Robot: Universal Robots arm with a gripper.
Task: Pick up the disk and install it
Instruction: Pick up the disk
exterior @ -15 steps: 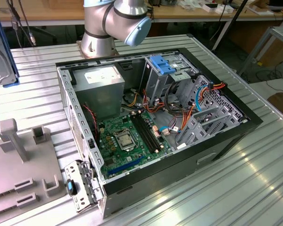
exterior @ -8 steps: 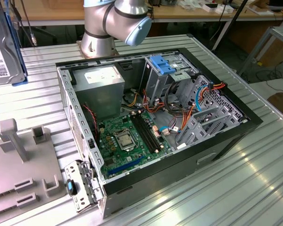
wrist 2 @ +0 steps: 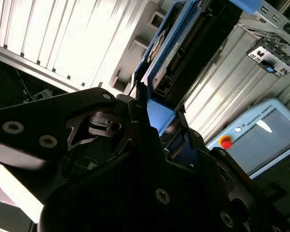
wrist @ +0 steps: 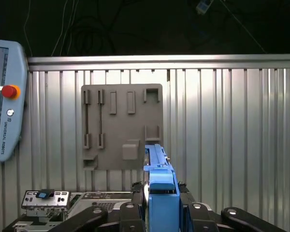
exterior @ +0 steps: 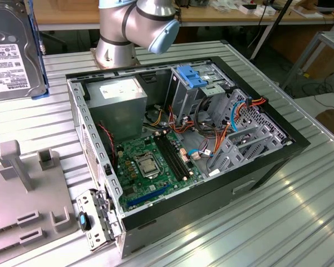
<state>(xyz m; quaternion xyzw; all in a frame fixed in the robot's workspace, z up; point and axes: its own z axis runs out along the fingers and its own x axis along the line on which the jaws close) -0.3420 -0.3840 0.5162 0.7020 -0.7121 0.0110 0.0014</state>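
Observation:
The disk, grey metal with a white printed label and a blue plastic frame, hangs in the air at the exterior view's upper left, above the ribbed metal table. In both wrist views my gripper is shut on the blue frame edge of the disk, with a black finger on each side. The second wrist view shows the disk edge-on, reaching away from the gripper.
An open computer case lies on the table, holding a green circuit board and a drive cage with blue parts. A grey fixture plate lies at the exterior view's left. A teach pendant rests on the table.

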